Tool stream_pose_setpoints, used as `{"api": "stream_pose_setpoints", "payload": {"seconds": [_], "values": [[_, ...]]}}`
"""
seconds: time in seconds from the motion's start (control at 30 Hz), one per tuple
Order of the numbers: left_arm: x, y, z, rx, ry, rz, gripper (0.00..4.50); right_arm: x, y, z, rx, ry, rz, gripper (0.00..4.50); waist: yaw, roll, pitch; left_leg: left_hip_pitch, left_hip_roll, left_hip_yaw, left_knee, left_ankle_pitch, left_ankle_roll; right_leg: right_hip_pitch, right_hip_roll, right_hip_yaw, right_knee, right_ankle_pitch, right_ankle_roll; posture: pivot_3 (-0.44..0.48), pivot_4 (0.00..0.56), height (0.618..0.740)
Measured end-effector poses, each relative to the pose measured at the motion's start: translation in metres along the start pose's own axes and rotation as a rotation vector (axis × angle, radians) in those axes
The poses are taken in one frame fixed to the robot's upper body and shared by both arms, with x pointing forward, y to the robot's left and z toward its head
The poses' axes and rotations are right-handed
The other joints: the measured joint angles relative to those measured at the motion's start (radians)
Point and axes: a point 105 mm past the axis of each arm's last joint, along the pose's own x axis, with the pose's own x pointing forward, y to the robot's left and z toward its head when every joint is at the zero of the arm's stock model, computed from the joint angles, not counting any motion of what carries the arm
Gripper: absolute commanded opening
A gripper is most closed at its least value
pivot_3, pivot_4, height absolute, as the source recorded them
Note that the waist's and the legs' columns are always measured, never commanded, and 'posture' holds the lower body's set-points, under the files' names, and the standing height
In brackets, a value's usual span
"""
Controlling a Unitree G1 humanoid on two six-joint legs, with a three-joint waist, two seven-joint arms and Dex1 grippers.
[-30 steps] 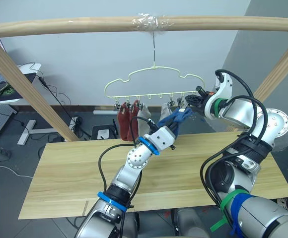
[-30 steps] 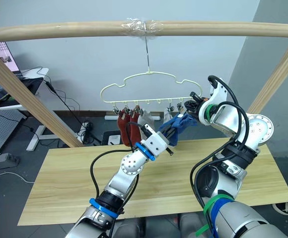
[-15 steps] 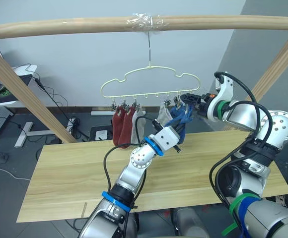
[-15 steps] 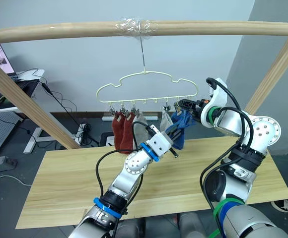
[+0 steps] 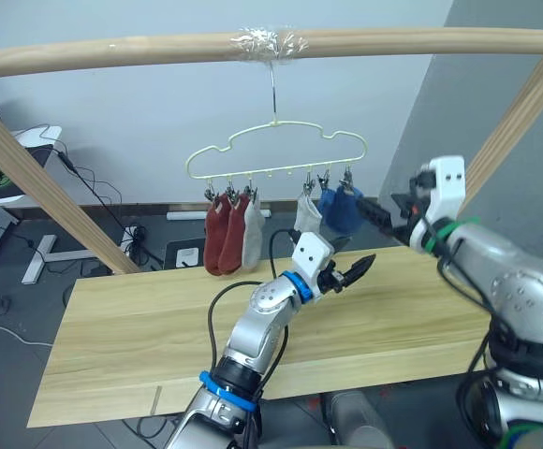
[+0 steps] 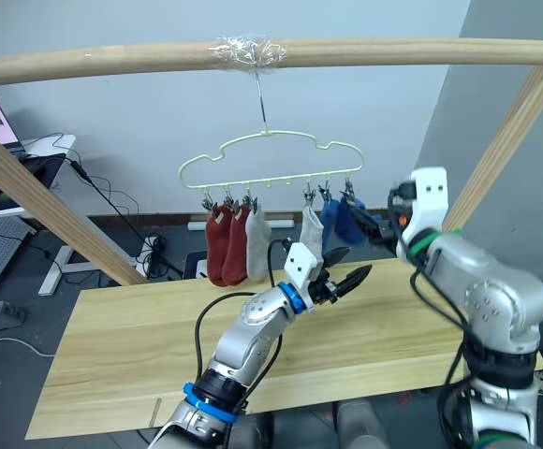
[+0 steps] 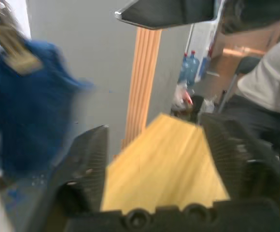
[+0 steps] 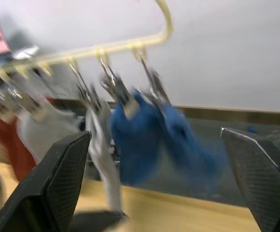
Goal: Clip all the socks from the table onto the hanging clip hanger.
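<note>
The pale yellow-green clip hanger (image 5: 273, 155) hangs by its hook from the wooden rail. Clipped along its lower bar are two rust red socks (image 5: 219, 236), two light grey socks (image 5: 252, 238) and, at the right end, two blue socks (image 5: 338, 208). My left gripper (image 5: 350, 258) stands open and empty just below and in front of the blue socks, over the table (image 5: 131, 327). In the left wrist view a blue sock (image 7: 31, 116) hangs beside its fingers (image 7: 89, 159). My right gripper (image 5: 372, 210) is open just right of the blue socks (image 8: 145, 140).
A round wooden rail (image 5: 159, 51) crosses overhead on slanted posts (image 5: 37, 182). Behind the table stand a desk with cables (image 5: 28, 150) and a grey wall. A seated person (image 7: 265, 96) appears in the left wrist view past the table's end.
Both grippers have opened. The left let go of the blue sock, which now hangs clipped, and dropped lower. The right arm drew back to the right. The camera also shifted.
</note>
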Motion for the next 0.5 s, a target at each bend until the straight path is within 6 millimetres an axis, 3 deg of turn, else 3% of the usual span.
{"api": "stream_pose_setpoints", "payload": {"seconds": [0.1,0.2,0.33,0.5], "values": [[-0.025,0.02,-0.025,-0.008,0.09,0.074,4.48,-0.005,-0.006,-0.034,-0.04,0.043,-0.039,4.5,-0.004,0.0,0.0,0.0,0.0,0.001,0.001,0.0,0.0,-0.001,0.0,0.001,0.002,0.0,0.0,-0.135,0.133,0.74],[-0.058,0.044,-0.031,-0.001,0.128,0.199,4.48,-0.011,-0.013,-0.064,-0.111,0.102,-0.069,4.5,0.0,-0.001,0.0,0.001,0.0,0.0,0.001,0.0,0.0,0.0,0.0,0.001,0.002,0.0,0.0,-0.112,0.128,0.74],[-0.129,0.081,-0.041,-0.015,0.213,0.48,4.48,-0.023,-0.025,-0.115,-0.127,0.205,-0.108,4.5,0.003,-0.001,-0.001,0.002,0.001,0.001,0.0,0.0,0.0,0.0,0.0,0.001,0.002,0.0,-0.001,-0.073,0.124,0.74],[-0.207,0.102,-0.056,0.034,0.384,0.728,4.48,-0.032,-0.032,-0.136,-0.128,0.218,-0.131,4.5,0.034,-0.004,-0.002,0.002,0.001,0.001,0.001,0.0,0.0,0.0,-0.001,0.001,0.002,-0.002,-0.006,-0.026,0.113,0.74]]}}
